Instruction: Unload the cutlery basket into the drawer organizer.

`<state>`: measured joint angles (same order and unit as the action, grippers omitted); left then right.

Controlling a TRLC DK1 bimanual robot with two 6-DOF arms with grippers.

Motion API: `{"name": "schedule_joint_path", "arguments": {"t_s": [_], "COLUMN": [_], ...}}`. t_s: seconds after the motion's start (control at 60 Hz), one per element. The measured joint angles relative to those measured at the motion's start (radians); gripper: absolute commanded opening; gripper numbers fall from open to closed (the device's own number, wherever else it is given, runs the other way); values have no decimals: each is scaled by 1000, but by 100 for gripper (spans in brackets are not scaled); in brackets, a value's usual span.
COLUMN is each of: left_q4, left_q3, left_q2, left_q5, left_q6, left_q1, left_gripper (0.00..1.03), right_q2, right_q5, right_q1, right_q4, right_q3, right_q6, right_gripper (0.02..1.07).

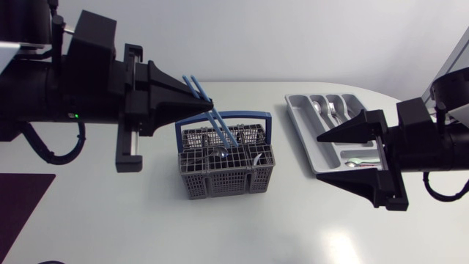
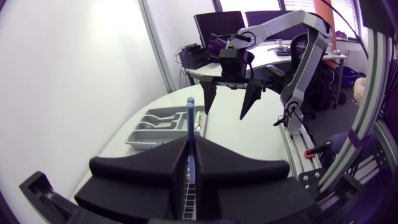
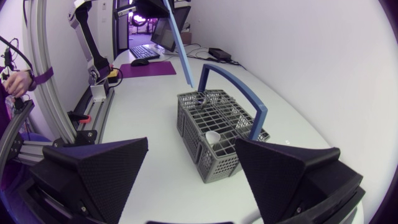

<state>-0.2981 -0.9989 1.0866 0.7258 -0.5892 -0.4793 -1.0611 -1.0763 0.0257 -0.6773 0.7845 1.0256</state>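
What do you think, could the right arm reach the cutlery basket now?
Probably yes: the open right gripper faces the basket across bare table; the left gripper holds two blue utensils over it.

We find the grey mesh cutlery basket (image 1: 223,180) upright at mid-table, its blue arched handle (image 1: 245,116) raised, with some metal pieces inside, among them a rounded spoon bowl (image 1: 218,152). Two slim blue utensils (image 1: 222,128) hang tilted in the air above it, their upper part clamped in our left gripper (image 1: 210,108). Well apart to its right lies the grey drawer organizer (image 1: 295,117), set at an angle, with a spoon (image 1: 316,107) and fork (image 1: 332,110) in adjoining long slots.
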Motion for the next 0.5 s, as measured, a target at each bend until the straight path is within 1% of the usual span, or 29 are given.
{"name": "schedule_joint_path", "arguments": {"t_s": [0.15, 0.283, 0.45, 0.5], "left_q4": [0, 0, 4, 5], "left_q3": [-6, -16, -58, -70], "left_q2": [61, 122, 177, 186], "left_q5": [5, 30, 60, 63], "left_q6": [22, 50, 92, 100], "left_q1": [-47, -79, -100, -106], "left_gripper": [3, 3, 3, 3], "right_q2": [-41, -81, -116, -124], "right_q5": [-20, -24, -24, -24], "right_q1": [-53, -100, -160, -180], "right_q4": [2, 6, 36, 54], "right_q3": [27, 35, 35, 35], "right_q6": [-49, -77, -93, -108], "right_gripper": [103, 103, 102, 99]}}
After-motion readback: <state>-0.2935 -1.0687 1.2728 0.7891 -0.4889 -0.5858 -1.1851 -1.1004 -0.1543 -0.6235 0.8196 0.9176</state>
